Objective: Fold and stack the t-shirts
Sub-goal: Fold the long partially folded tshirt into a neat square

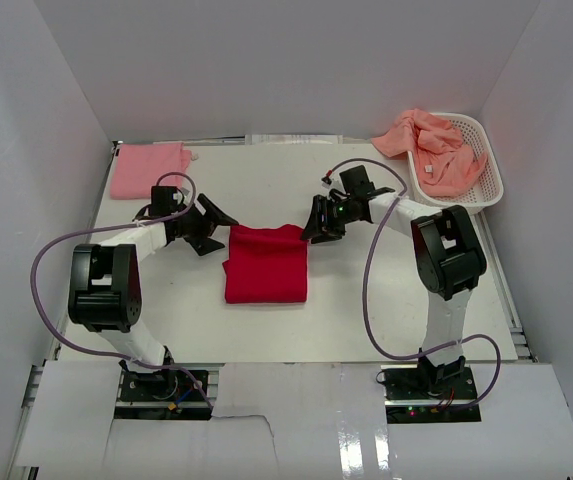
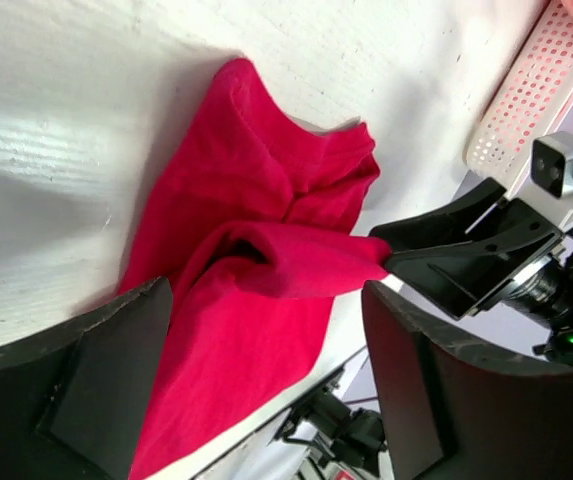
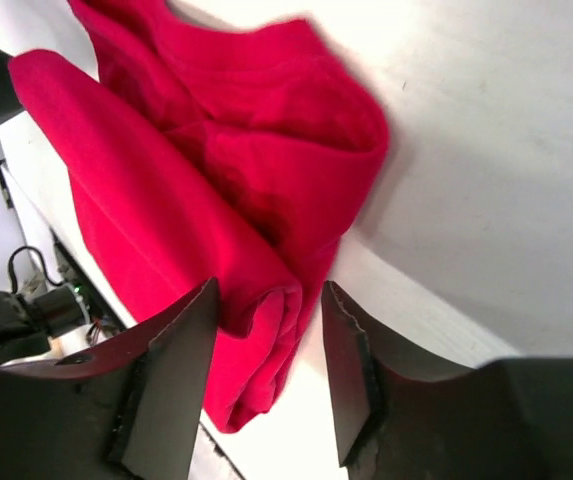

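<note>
The bright red t-shirt (image 1: 266,265) lies folded in a rectangle on the white table, between the two arms. My left gripper (image 1: 220,234) is at its upper left corner, open wide, and the loose red cloth (image 2: 256,200) lies between and beyond its fingers (image 2: 106,385). My right gripper (image 1: 313,226) is at the upper right corner, also open. A rolled fold of the red shirt (image 3: 216,130) lies between its jaws, touching the left finger (image 3: 171,375) and clear of the right one. A folded light pink t-shirt (image 1: 149,170) lies at the far left.
A white latticed basket (image 1: 489,185) stands at the far right with salmon-orange t-shirts (image 1: 431,148) heaped in it and spilling over its rim. White walls enclose the table on three sides. In the left wrist view the right gripper (image 2: 466,255) shows close by.
</note>
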`<state>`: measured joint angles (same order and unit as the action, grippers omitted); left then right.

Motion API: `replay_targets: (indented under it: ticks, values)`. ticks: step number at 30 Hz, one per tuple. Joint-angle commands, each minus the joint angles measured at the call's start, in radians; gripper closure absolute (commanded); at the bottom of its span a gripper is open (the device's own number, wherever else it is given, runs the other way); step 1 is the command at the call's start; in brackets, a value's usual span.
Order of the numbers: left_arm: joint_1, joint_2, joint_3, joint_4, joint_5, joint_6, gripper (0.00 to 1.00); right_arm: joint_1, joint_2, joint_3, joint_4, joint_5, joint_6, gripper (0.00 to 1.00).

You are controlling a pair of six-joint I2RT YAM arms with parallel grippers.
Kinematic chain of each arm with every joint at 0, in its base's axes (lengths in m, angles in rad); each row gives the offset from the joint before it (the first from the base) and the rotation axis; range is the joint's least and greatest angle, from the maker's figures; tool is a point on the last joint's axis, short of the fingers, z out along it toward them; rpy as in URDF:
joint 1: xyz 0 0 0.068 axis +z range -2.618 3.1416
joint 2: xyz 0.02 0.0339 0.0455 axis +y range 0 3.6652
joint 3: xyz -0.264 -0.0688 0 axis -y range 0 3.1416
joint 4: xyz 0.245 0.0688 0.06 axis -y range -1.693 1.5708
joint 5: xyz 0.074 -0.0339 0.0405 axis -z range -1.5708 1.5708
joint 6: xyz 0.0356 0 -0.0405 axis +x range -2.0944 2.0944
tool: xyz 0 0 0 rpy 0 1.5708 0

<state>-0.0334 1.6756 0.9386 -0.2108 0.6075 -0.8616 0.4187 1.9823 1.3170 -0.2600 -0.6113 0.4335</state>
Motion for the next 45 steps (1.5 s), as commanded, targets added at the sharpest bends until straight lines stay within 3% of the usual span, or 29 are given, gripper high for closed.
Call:
replay_targets:
  ticks: [1, 9, 14, 16, 18, 20, 21, 22, 23, 25, 29, 33, 41, 45]
  values:
    - [0.007, -0.025, 0.051, 0.037, -0.047, 0.004, 0.1, -0.008, -0.013, 0.065, 0.033, 0.065, -0.032, 0.48]
    - [0.01, -0.122, 0.065, 0.074, -0.094, 0.012, 0.1, -0.008, -0.175, 0.002, 0.162, 0.22, -0.041, 0.47]
    - [0.01, -0.252, 0.055, 0.087, -0.103, 0.12, 0.13, -0.006, -0.266, -0.117, 0.292, 0.136, -0.038, 0.48]
    - [0.01, -0.277, 0.046, 0.094, -0.071, 0.147, 0.15, -0.001, -0.249, -0.124, 0.295, 0.031, -0.026, 0.52]
    - [0.009, -0.281, 0.023, 0.114, 0.018, 0.164, 0.2, 0.009, -0.222, -0.143, 0.337, -0.051, -0.006, 0.7]
    - [0.007, -0.249, -0.009, 0.165, 0.087, 0.158, 0.33, 0.031, -0.173, -0.128, 0.361, -0.108, 0.016, 0.92]
    - [0.004, -0.228, -0.017, 0.184, 0.156, 0.154, 0.45, 0.037, -0.151, -0.118, 0.358, -0.119, 0.024, 0.92]
    - [-0.005, -0.203, -0.018, 0.203, 0.188, 0.153, 0.62, 0.049, -0.131, -0.107, 0.361, -0.139, 0.031, 0.92]
    - [-0.01, -0.177, -0.018, 0.203, 0.214, 0.151, 0.87, 0.052, -0.111, -0.099, 0.375, -0.166, 0.059, 0.92]
    - [-0.023, -0.105, -0.011, 0.202, 0.273, 0.145, 1.0, 0.063, -0.063, -0.104, 0.459, -0.214, 0.103, 0.92]
    - [-0.049, -0.053, -0.026, 0.326, 0.351, 0.098, 1.0, 0.078, 0.016, -0.079, 0.57, -0.297, 0.194, 0.92]
    - [-0.079, -0.013, -0.001, 0.34, 0.367, 0.092, 1.0, 0.094, 0.088, -0.042, 0.61, -0.326, 0.232, 0.92]
    - [-0.148, 0.093, 0.049, 0.353, 0.319, 0.104, 0.98, 0.092, 0.217, 0.039, 0.662, -0.312, 0.24, 0.92]
    - [-0.166, 0.159, 0.055, 0.366, 0.279, 0.095, 1.0, 0.092, 0.273, 0.1, 0.592, -0.254, 0.2, 0.92]
